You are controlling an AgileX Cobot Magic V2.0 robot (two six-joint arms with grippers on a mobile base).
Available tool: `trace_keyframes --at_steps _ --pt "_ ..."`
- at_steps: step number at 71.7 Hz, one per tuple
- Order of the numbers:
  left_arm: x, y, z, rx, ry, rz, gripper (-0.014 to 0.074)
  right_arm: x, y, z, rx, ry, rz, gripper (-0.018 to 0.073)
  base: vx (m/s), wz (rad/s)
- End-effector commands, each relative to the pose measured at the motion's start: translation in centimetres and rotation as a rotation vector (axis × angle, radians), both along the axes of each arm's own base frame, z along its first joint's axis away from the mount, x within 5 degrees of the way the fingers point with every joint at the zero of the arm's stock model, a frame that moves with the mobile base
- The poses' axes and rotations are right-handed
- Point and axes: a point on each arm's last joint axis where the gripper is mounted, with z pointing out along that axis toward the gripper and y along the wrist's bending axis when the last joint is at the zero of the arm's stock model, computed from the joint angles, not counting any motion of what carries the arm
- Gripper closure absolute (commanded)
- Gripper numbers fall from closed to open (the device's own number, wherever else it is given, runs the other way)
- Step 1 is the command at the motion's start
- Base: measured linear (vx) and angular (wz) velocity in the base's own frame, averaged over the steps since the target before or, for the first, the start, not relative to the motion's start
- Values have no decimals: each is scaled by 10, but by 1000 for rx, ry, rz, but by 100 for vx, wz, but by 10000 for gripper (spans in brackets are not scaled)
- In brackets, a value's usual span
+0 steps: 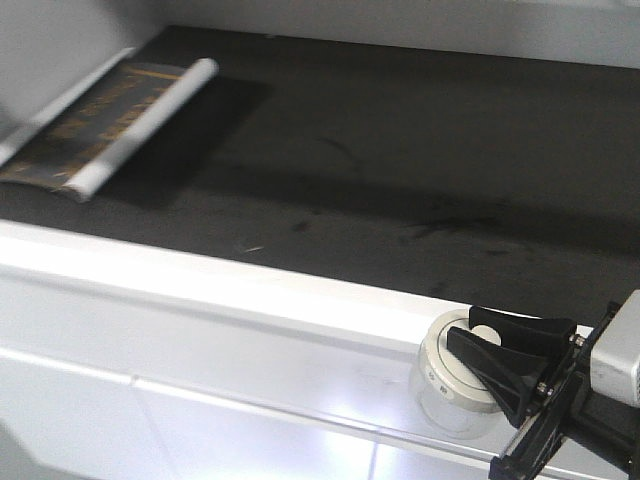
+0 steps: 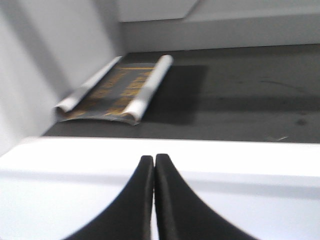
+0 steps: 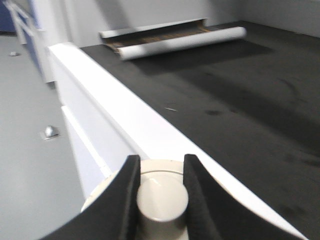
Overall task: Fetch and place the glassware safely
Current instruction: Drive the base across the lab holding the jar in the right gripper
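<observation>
far left: half-rolled sheet (image 1: 110, 120) lying on the dark counter (image 1: 400, 170) | left gripper (image 2: 154, 165): 2 jaws pressed together, nothing in em, facing the white ledge (image 2: 225, 160) | far right: glass jar (image 1: 455, 385) right at the ledge's front edge, right gripper (image 1: 478, 332) pinching its lid knob (image 3: 162, 200)

You face a dark-topped counter (image 1: 400, 150) in a pale room.
Its glossy white front edge (image 1: 200, 275) catches bright light; a half-unrolled printed sheet (image 1: 110, 120) lies at your far left beside the pale wall (image 2: 50, 50), with grey floor (image 3: 30, 175) below.
</observation>
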Motion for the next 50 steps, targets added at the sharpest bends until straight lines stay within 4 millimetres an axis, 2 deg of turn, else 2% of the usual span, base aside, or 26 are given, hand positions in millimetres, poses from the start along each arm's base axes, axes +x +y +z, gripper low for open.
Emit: trace_keyframes --at_steps 1,50 --pt "1 -1 15 -14 -88 -8 603 0 3 16 65 -53 33 563 -9 75" --pt "1 -1 15 -14 -88 -8 603 -1 3 16 63 -53 34 563 -8 67"
